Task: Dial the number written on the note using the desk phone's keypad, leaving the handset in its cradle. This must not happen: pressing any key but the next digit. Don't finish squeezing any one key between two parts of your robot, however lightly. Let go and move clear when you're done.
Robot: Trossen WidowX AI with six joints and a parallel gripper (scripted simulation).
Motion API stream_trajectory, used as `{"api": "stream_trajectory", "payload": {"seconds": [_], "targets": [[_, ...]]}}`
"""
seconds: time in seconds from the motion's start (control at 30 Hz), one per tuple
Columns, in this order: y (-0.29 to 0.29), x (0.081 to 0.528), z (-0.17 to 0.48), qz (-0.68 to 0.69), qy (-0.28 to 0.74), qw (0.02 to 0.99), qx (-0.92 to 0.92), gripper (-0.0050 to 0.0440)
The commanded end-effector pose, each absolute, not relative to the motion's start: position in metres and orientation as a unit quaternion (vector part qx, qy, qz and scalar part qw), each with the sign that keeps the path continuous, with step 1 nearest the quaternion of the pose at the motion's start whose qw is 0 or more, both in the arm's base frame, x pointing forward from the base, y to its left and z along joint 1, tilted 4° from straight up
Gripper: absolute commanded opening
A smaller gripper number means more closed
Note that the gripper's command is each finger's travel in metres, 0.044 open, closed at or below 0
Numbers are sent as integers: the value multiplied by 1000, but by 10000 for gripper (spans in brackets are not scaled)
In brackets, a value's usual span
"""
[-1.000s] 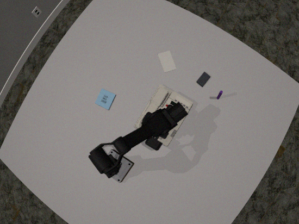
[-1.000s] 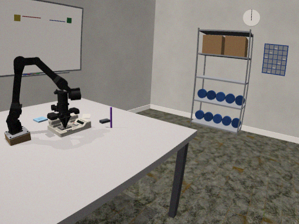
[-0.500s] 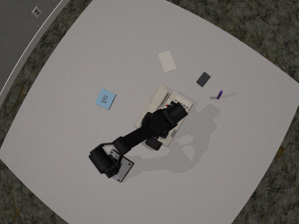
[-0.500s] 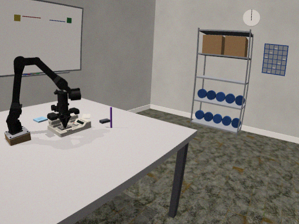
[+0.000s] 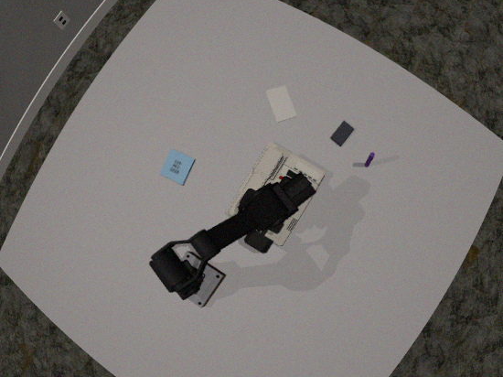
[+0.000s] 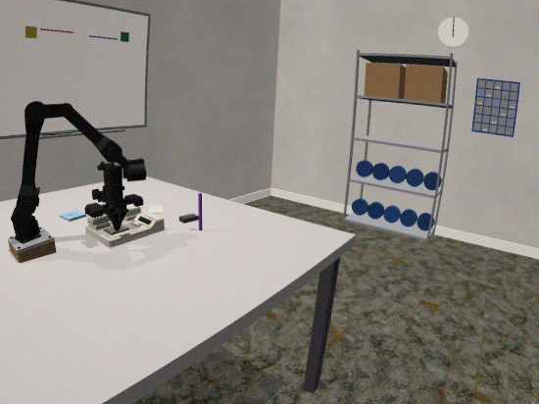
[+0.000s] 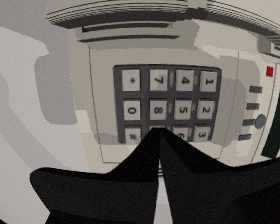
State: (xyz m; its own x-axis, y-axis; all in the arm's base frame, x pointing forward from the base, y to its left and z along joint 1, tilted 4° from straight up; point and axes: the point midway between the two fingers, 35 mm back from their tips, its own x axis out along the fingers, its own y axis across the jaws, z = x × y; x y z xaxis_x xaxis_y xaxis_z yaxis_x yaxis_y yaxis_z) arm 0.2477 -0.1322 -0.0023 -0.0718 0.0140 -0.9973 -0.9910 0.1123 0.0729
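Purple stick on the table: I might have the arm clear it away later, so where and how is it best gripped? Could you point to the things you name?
Probably around its upper half, coming in level from one side with the fingers either side of the shaft. The purple stick (image 5: 369, 159) (image 6: 200, 212) stands upright, thin and straight, with its sides free.

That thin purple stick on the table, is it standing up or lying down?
Upright: in the exterior view the slim purple stick rises vertically from the pale table, its lower end on the surface.
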Motion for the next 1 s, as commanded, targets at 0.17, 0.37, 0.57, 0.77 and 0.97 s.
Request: {"api": "stream_trajectory", "payload": {"seconds": [0.17,0.37,0.57,0.77,0.97], "targets": [[-133,249,26,493,543,509,-451,-50],[-133,249,26,493,543,509,-451,-50],[-130,255,44,494,543,509,-449,-50],[-117,265,110,493,543,509,-451,-50],[-117,265,110,493,543,509,-451,-50]]}}
